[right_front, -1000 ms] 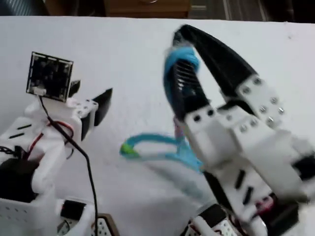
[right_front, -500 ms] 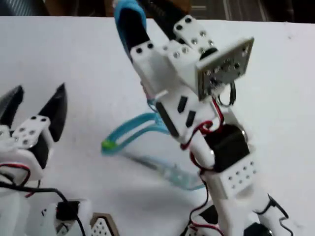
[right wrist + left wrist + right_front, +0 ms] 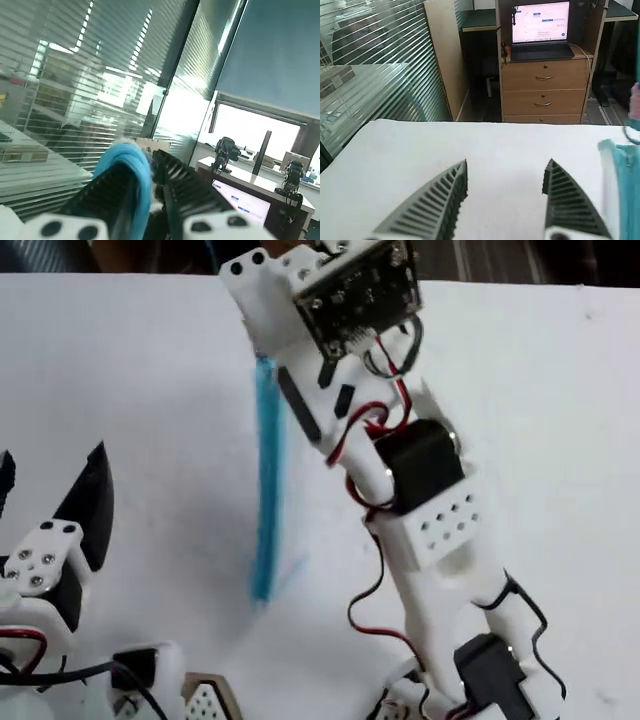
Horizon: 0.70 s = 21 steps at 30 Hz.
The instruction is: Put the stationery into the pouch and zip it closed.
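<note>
The pouch [image 3: 266,480], clear with a blue edge, hangs as a long vertical strip from my raised right arm [image 3: 400,460]; its lower end is at or just above the white table [image 3: 150,360]. In the right wrist view my right gripper [image 3: 151,167] is shut on the pouch's blue strap loop and points up toward the room. Low at the table's near left, my left gripper [image 3: 504,192] stands open with nothing between its dark ribbed fingers [image 3: 92,490]. The pouch [image 3: 620,170] hangs off to one side of it.
The right arm's wrist camera board [image 3: 360,280] and red and black cables [image 3: 370,500] lean over the middle of the table. Beyond the far table edge stand a wooden drawer unit [image 3: 545,90] with a laptop, and window blinds [image 3: 375,75].
My right arm has swung up and back, lifting the pouch off the table so it now hangs straight down. My left gripper has drifted left and lower, still open.
</note>
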Each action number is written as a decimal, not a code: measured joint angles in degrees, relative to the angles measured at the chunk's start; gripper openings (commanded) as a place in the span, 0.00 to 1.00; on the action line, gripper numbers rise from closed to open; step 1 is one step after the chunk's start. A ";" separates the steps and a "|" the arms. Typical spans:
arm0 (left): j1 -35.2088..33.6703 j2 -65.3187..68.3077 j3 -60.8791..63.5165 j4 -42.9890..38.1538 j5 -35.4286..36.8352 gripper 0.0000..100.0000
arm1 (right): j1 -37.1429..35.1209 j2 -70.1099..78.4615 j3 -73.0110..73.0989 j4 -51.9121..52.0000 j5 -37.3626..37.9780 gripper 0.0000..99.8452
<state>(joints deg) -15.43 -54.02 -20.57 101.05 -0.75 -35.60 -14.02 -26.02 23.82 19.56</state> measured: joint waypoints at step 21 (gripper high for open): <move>17.05 -8.44 18.29 1.32 2.02 0.29 | -2.20 -3.25 -0.88 5.98 5.01 0.02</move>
<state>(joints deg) 1.63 -62.46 -2.29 102.37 1.27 -37.80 -17.27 -26.90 29.80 24.57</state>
